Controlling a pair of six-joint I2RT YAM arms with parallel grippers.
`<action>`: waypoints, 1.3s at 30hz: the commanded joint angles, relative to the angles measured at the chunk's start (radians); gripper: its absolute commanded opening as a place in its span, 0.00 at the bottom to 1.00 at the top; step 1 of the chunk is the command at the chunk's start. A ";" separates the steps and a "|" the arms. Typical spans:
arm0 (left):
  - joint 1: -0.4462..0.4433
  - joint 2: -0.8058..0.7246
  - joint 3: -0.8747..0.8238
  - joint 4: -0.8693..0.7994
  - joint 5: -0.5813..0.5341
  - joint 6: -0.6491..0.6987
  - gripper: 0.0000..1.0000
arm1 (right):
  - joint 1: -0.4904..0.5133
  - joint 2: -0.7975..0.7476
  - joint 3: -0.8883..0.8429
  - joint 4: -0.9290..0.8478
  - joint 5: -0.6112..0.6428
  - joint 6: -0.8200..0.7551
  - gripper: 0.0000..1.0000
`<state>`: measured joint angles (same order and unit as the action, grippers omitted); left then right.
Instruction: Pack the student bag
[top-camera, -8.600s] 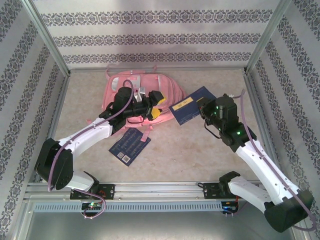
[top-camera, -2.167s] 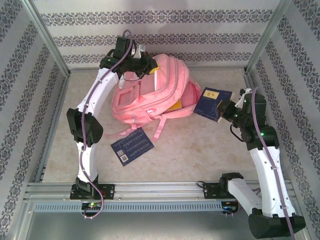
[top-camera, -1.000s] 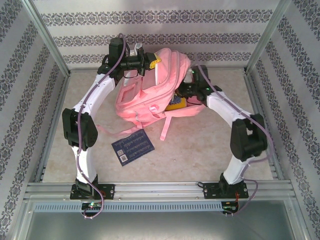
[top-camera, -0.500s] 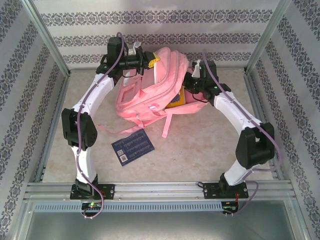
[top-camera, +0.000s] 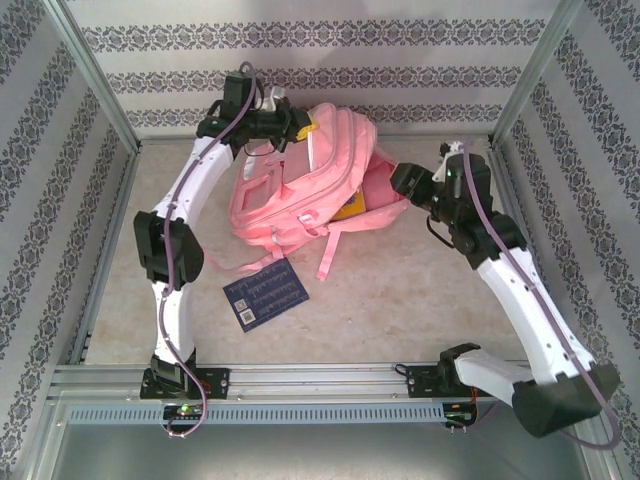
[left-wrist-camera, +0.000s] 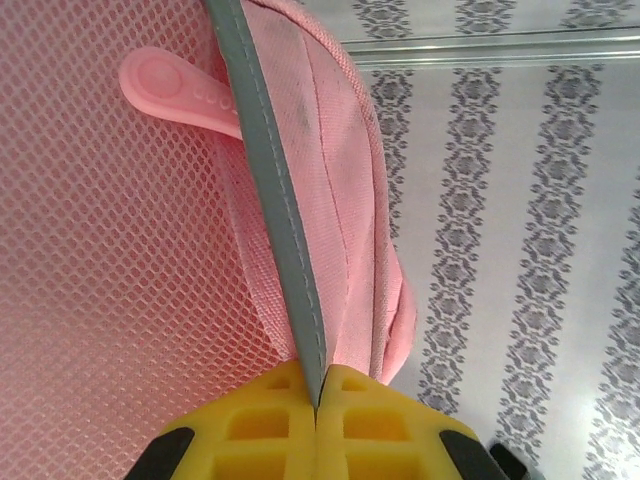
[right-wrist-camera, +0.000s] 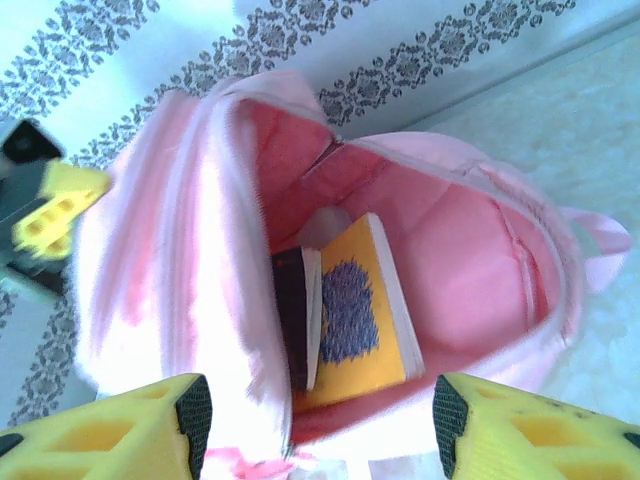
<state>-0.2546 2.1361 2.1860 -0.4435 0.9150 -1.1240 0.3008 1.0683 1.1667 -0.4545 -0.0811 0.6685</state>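
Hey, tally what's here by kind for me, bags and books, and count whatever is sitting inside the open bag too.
Bags: 1, the pink student bag
Books: 3, a yellow book and a dark book inside the bag, plus a dark blue book lying on the table
Total: 4

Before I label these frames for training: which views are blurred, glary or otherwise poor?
Right wrist: glare washes the bag's near wall almost white, the left gripper at the edge is smeared, and the yellow book inside looks slightly soft. Left wrist: the mesh and grey trim are crisp. Top external: evenly lit and sharp.
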 joint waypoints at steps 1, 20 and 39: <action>-0.033 0.043 0.082 0.046 -0.010 0.014 0.01 | 0.055 -0.071 -0.063 -0.101 0.006 -0.020 0.62; -0.077 -0.391 -0.201 -0.378 -0.529 0.253 0.58 | 0.309 0.069 -0.071 -0.221 -0.255 -0.185 0.64; 0.119 -0.768 -1.342 -0.118 -0.559 0.405 0.66 | 0.496 0.365 -0.004 -0.258 -0.272 -0.171 0.64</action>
<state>-0.1436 1.3365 0.8326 -0.6289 0.3618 -0.8379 0.7883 1.4757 1.1851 -0.6838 -0.3508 0.4835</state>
